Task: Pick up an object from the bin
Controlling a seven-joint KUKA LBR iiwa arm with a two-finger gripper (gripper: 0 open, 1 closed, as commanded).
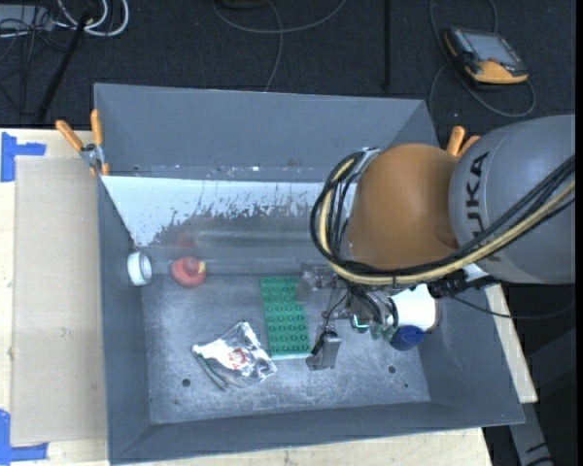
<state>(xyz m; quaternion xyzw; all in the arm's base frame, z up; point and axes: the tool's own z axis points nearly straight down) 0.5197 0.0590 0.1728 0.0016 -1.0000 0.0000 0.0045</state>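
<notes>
One gripper (324, 348) hangs low near the floor of the grey metal bin (124, 357), under the arm's orange wrist cover (398, 207). It sits just beside the lower right corner of a green studded plate (284, 316) that lies flat in the middle of the bin. Whether it is open or closed cannot be told, and nothing can be seen in its hold. Left of the plate lies a crumpled clear wrapper (235, 354). Farther off, by the back wall, are a small red round thing (188, 271) and a white roll (139, 267).
</notes>
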